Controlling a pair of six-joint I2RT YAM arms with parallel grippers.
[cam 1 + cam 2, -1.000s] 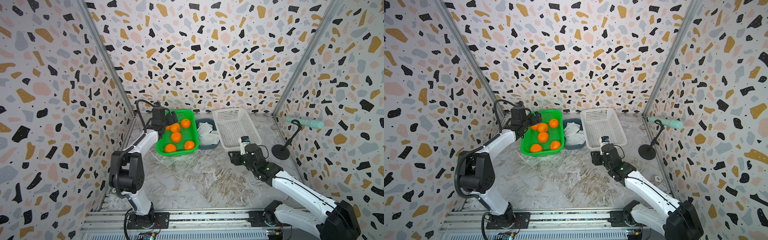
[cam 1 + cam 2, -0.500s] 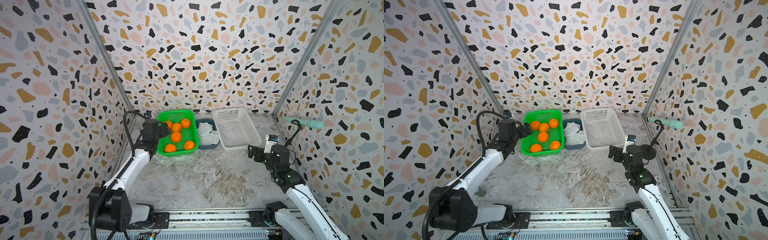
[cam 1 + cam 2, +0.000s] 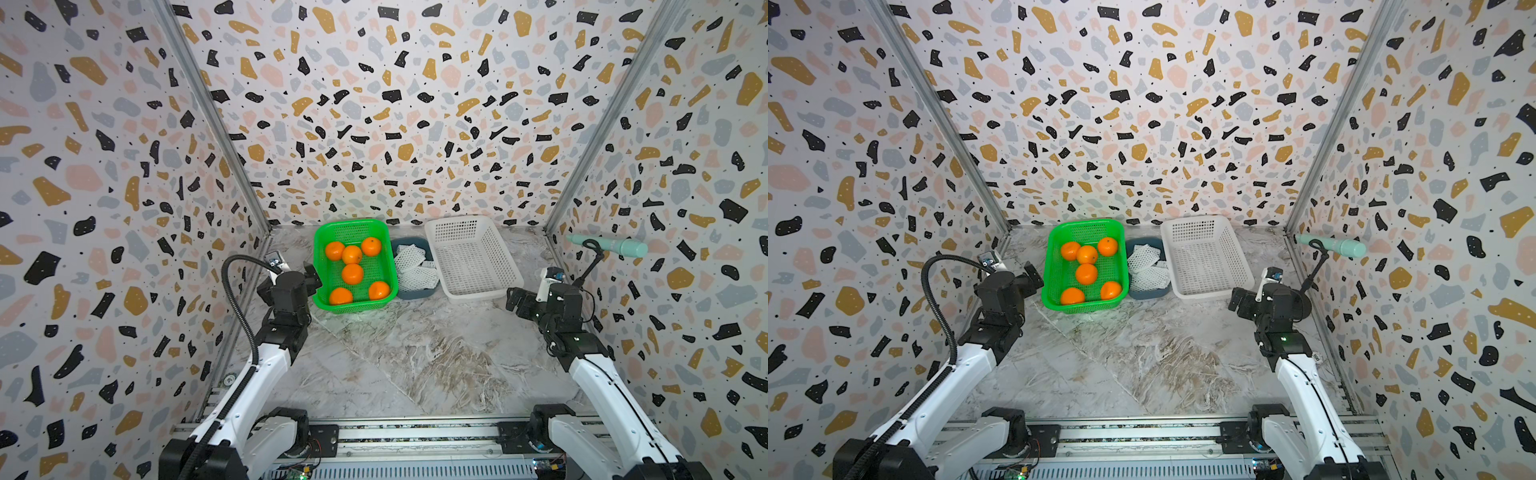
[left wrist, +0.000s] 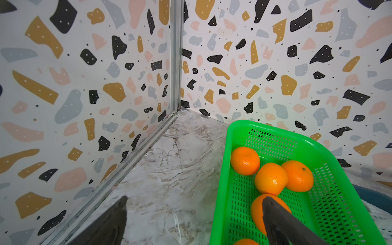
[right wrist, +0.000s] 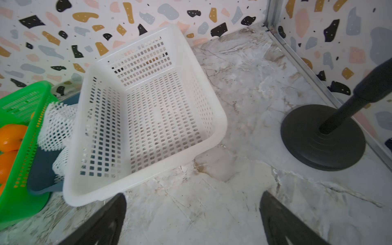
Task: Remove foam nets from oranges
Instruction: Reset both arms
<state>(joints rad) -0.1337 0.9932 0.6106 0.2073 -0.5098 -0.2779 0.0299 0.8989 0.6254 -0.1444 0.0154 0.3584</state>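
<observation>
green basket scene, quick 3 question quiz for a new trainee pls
1. Count: how many oranges lie in the green basket?
2. Multiple choice: where are the foam nets? A) in the dark blue tub between the two baskets B) in the white basket C) around the oranges
3. True or false: the white basket holds two oranges.

Key: 1. six, all bare. 2. A. 3. false, it is empty.
</observation>
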